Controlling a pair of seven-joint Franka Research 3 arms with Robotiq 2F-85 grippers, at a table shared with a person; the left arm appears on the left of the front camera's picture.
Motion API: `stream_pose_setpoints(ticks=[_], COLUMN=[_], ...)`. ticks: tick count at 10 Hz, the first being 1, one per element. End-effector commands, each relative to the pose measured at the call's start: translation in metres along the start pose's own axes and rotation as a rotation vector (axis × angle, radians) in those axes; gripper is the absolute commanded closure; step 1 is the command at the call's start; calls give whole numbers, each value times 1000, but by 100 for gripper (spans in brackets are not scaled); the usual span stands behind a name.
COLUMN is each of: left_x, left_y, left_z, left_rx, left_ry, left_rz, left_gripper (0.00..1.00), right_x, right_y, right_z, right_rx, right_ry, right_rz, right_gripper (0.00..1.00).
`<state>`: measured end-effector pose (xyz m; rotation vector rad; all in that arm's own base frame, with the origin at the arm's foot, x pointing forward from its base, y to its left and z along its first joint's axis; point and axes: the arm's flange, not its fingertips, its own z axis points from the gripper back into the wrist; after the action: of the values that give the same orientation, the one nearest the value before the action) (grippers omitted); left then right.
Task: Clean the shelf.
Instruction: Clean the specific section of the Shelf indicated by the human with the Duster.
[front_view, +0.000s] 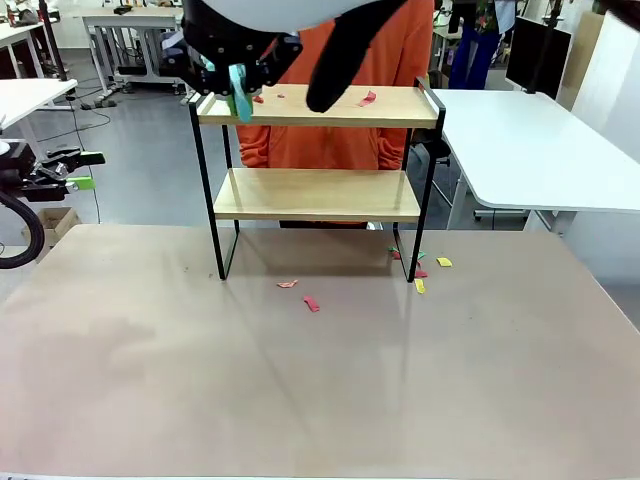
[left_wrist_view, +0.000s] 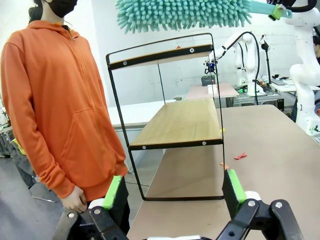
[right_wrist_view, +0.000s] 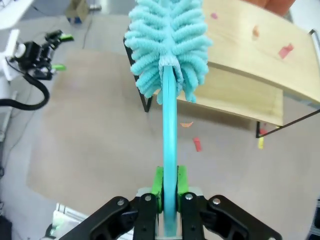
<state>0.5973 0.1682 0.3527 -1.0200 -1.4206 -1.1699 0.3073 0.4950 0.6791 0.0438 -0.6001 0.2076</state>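
The shelf (front_view: 318, 195) stands at the table's far side, two light wooden boards in a thin black frame; it appears end-on in the left wrist view (left_wrist_view: 180, 122). My right gripper (front_view: 237, 72) hovers in front of the left end of the top board (right_wrist_view: 250, 55), shut on the handle of a teal fluffy duster (right_wrist_view: 167, 45). The duster head (left_wrist_view: 185, 14) is held well higher than that board. Red paper scraps (front_view: 367, 98) lie on the top board. My left gripper (left_wrist_view: 174, 192) is open and holds nothing, off the table's left side (front_view: 88, 170), pointing at the shelf's end.
A person in an orange hoodie (left_wrist_view: 55, 100) stands behind the shelf. Red and yellow paper scraps (front_view: 312, 303) lie on the brown table (front_view: 320, 400) around the shelf's feet. White tables (front_view: 530, 140) stand at the right and behind.
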Motion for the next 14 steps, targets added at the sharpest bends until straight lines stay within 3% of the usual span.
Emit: stream_pose_setpoints(ticks=[1, 7, 12, 14], left_x=[3, 3, 3, 3], left_y=[-2, -2, -2, -2], left_z=[1, 1, 1, 1], left_rx=[-4, -4, -4, -4], left_ry=[4, 4, 4, 4], left_rz=[-9, -9, -9, -9], left_gripper=[0, 0, 0, 0], right_x=[31, 48, 39, 38], right_y=[34, 28, 9, 2], right_z=[2, -23, -46, -52], right_rx=[22, 41, 41, 106], right_ry=[12, 9, 93, 160], right_rz=[-68, -189, -244, -236], right_gripper=[87, 87, 87, 87])
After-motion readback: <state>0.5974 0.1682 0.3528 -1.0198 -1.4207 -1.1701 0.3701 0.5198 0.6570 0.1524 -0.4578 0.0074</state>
